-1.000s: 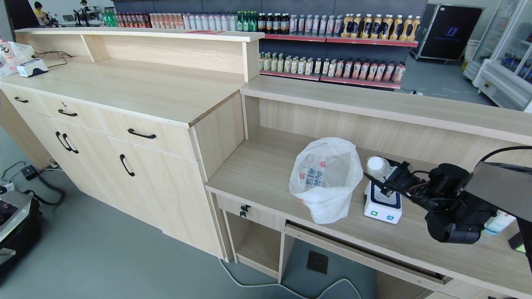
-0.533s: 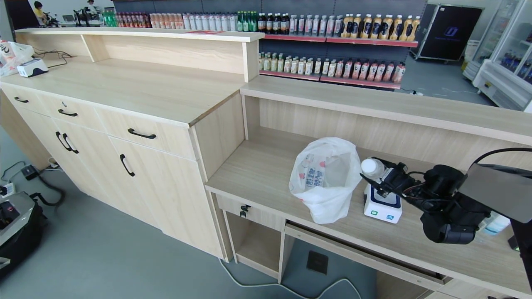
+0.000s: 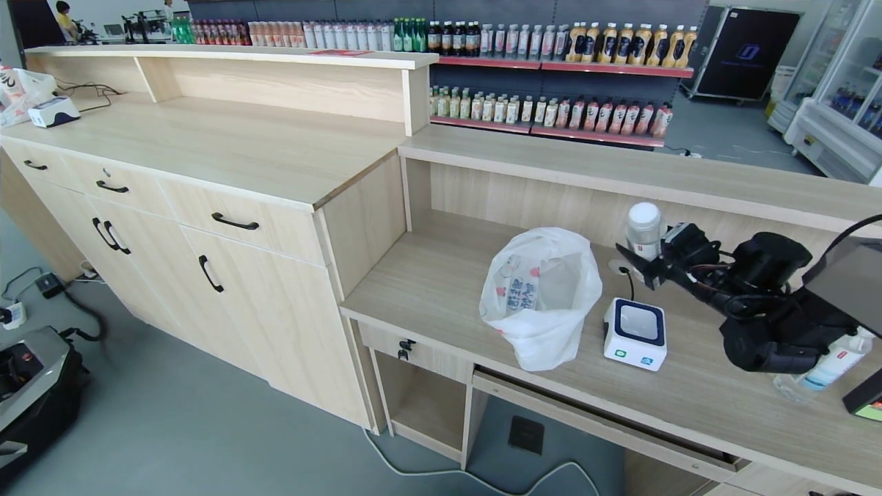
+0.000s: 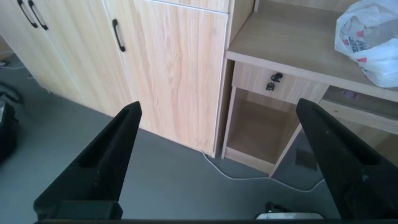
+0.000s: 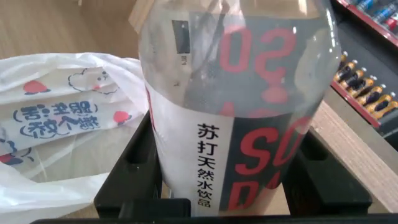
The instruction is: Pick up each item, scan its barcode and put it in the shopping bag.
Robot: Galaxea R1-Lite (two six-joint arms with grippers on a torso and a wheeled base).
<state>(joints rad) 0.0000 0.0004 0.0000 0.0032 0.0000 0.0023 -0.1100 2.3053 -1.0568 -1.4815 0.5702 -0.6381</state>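
Smooth clear plastic bottle (image 5: 186, 68), with a glossy printed label (image 5: 249, 168). Thin white plastic shopping bag (image 3: 541, 296), crinkled, slightly translucent. Pale wood-grain surface (image 3: 427, 279), matt. Glossy white plastic scanner (image 3: 634, 353). Matt black plastic right tool (image 3: 642, 258).

A pale wooden bench (image 3: 427, 282) steps down beside taller cabinets (image 3: 227, 296) with black handles (image 3: 235, 222). Behind it, shelves (image 3: 551, 127) carry rows of drink bottles, with glass-door coolers (image 3: 837, 103) far right. A white cable (image 3: 427, 473) trails over the grey floor (image 3: 172, 427)
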